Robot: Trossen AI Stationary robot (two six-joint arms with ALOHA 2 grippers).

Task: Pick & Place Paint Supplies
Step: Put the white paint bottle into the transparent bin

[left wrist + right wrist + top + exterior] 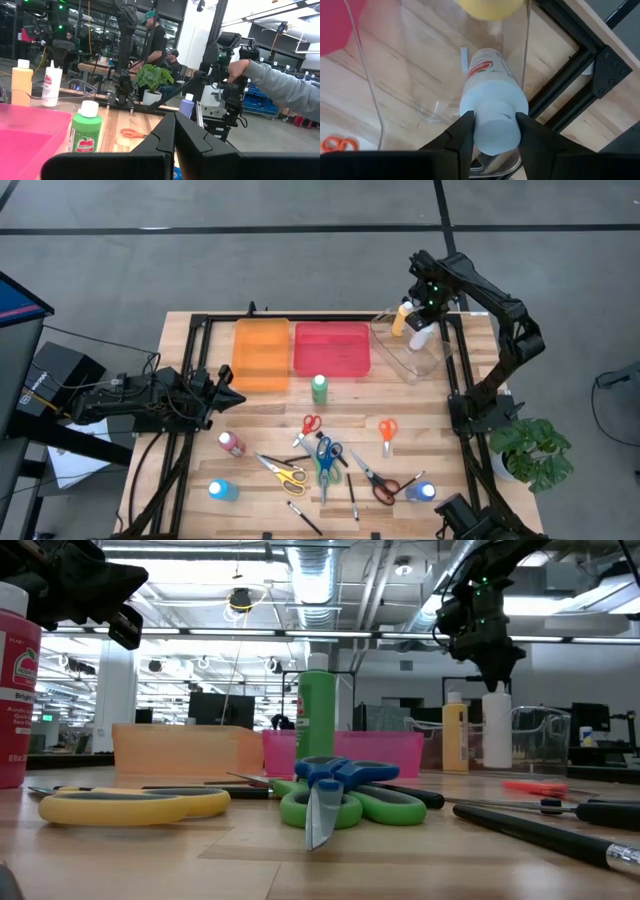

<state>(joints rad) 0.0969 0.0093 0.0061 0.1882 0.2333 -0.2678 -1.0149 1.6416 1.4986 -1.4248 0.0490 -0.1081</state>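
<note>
The white paint bottle, likely light, rigid and slick, is pinched at its cap by the half-open right gripper inside the clear bin, while the left gripper is parked fully closed and empty.

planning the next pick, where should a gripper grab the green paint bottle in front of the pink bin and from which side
Grip the green paint bottle around its white cap or the neck just under it, coming straight down from above. It stands upright and apart from the pink bin and the scissors, so a top-down approach looks clear. This is a judgement from its pose.
</note>
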